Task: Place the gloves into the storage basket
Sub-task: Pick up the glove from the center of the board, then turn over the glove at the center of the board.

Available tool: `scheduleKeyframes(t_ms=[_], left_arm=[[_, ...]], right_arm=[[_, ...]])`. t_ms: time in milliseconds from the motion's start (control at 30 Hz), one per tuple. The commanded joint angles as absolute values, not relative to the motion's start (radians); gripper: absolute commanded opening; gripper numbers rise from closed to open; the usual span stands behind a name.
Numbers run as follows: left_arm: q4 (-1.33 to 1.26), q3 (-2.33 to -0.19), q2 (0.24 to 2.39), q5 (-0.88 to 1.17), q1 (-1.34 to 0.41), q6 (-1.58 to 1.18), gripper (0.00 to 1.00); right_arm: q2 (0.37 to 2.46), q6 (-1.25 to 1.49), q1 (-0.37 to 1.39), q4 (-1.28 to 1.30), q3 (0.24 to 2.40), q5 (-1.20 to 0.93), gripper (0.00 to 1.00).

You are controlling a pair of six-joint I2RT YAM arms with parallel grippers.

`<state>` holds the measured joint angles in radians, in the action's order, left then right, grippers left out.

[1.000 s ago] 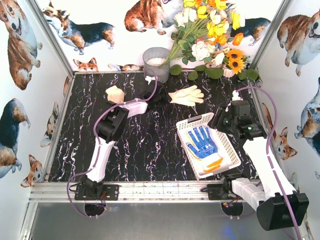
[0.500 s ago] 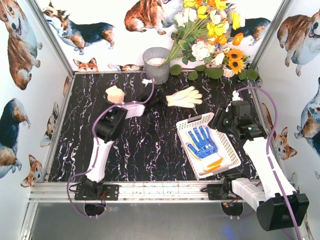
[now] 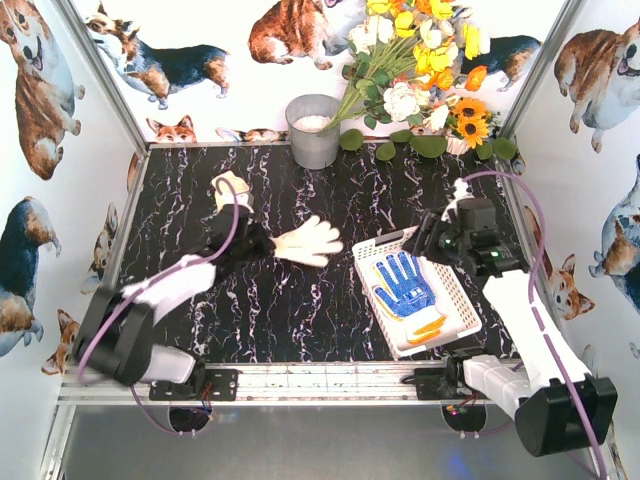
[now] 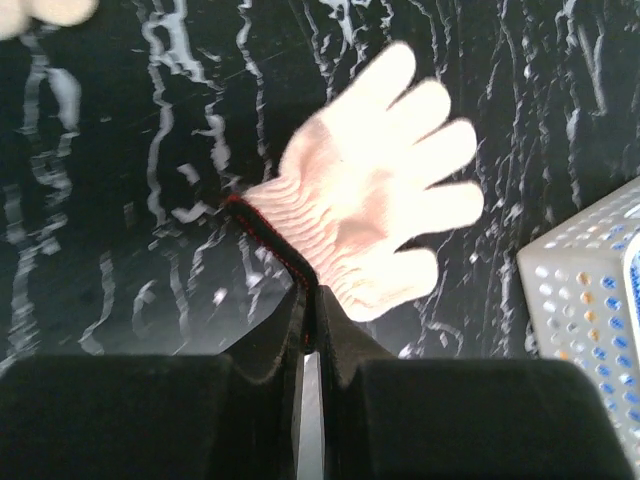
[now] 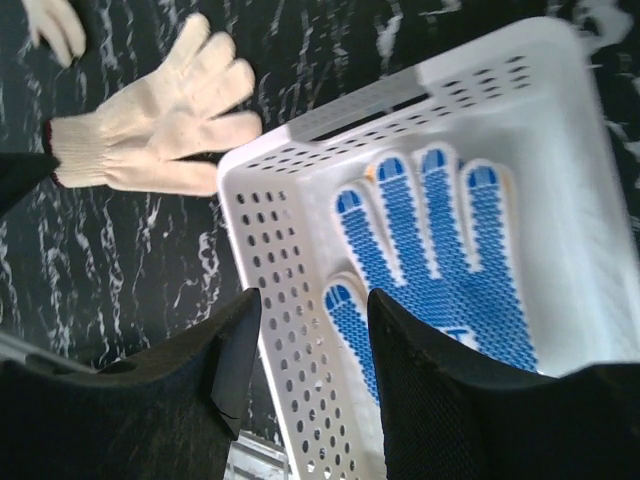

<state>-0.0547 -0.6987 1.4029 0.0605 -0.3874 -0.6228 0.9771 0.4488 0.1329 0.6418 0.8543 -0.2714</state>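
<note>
Left fingers, top view: clamped on the cuff of a cream glove, just left of the storage basket. Left wrist: cuff pinched; the glove should clear the basket's rim before release. Right wrist: right fingers spread over the basket's wall; blue-dotted glove inside.

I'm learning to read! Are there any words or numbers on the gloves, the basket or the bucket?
None can be read anywhere.
The cream glove is plain.
The blue glove has dots and a small printed patch.
The basket and bucket show no label.
</note>
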Motion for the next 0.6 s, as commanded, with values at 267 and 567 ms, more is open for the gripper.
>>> scheduleKeyframes(t_ms=[267,567], left_arm=[[0.656,-1.169,1.171,-0.162,-0.354,-0.059,0.0],[0.695,-1.095,1.237,0.183,-0.587,0.036,0.0]], right_arm=[[1.109,0.535,0.314,0.409,0.871,-0.304,0.47],[1.146,0.541,0.33,0.386,0.872,-0.279,0.47]])
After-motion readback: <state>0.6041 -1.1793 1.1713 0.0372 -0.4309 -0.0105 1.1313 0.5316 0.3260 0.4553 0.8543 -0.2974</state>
